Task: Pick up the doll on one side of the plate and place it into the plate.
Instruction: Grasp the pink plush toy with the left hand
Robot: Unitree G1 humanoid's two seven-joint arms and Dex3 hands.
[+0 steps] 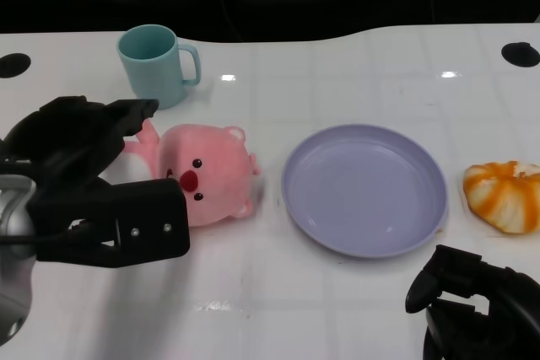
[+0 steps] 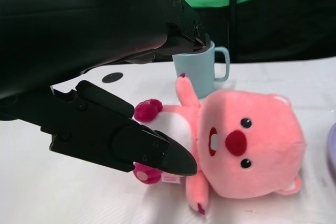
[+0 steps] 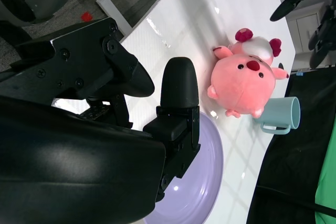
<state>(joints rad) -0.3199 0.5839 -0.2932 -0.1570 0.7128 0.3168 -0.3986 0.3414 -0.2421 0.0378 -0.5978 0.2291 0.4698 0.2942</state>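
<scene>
While lying on the white bench (image 1: 337,301) just left of the purple plate (image 1: 364,189), pink doll (image 1: 207,173) sits ungripped. Left hand (image 1: 93,183) above it, fingers spread, empty. Right hand (image 1: 477,305) low near the plate, empty, fingers loosely curled. Teal mug (image 1: 156,63) behind.

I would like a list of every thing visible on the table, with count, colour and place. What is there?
doll: one, pink plush, lying on the table to the left of the plate, apart from it
plate: one, lilac, at the table's middle, nothing in it
mug: one, light blue, behind the doll
bun-like toy: one, orange and white, to the right of the plate
table: one, white
left hand: one, black, fingers apart above the doll's left part, holding nothing
right hand: one, black, at the near right, holding nothing
</scene>
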